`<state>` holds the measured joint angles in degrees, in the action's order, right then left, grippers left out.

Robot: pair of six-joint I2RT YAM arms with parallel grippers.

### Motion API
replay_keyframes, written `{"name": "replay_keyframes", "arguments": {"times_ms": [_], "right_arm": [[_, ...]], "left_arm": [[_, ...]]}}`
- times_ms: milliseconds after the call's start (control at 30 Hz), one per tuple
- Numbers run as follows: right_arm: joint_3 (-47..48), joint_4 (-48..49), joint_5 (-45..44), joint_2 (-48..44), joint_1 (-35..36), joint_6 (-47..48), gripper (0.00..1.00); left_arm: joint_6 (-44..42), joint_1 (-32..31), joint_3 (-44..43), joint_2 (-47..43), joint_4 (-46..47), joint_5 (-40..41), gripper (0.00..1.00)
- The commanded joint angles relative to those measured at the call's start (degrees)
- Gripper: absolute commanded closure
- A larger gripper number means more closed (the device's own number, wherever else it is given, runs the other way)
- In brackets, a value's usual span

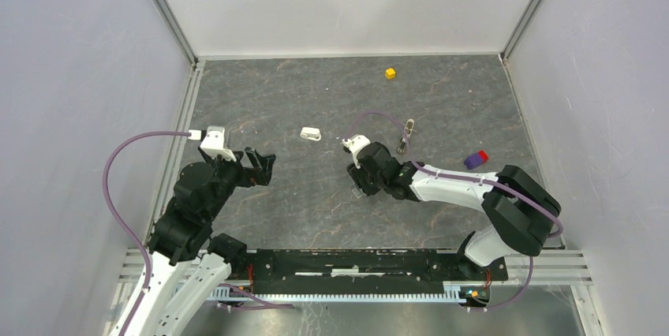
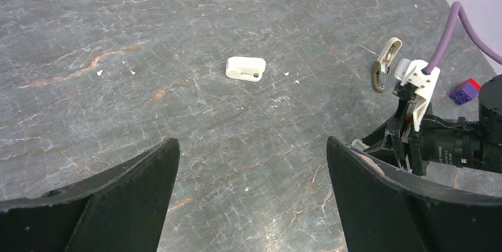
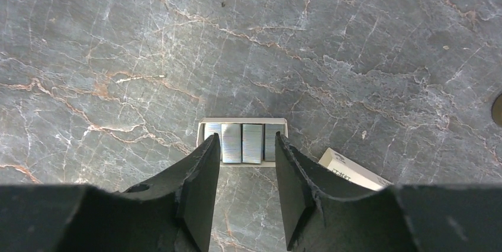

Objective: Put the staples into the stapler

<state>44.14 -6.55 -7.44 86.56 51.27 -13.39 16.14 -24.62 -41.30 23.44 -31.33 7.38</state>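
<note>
r gripper [image 3: 247, 141] | parted | staples [image 3: 241, 144] betw its tips | on table [image 3: 367, 51]

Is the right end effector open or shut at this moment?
Open. The right end effector holds its fingers apart over the staples; that block is wider than their gap, so nothing is clamped.

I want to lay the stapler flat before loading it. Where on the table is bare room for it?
Bare stone lies between the left gripper and the small white object, and across the far left corner up to the yellow cube. It is crowded around the right gripper: staples, pale card, stapler.
</note>
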Motion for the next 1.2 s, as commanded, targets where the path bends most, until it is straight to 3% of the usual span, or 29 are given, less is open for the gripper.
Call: {"name": "replay_keyframes", "arguments": {"times_ms": [0,767,1167], "right_arm": [[2.1,0.4,1.0,1.1,0.0,1.8,0.53],[3.8,-1.1,3.1,3.2,0.5,1.8,0.54],[1.9,3.6,8.0,1.3,0.5,-1.7,0.55]], "left_arm": [[-3.0,-0.2,-0.6,0.4,1.2,0.1,0.00],[-3.1,-0.2,-0.5,1.1,1.6,0.1,0.00],[-3.1,-0.2,-0.5,1.1,1.6,0.1,0.00]]}}
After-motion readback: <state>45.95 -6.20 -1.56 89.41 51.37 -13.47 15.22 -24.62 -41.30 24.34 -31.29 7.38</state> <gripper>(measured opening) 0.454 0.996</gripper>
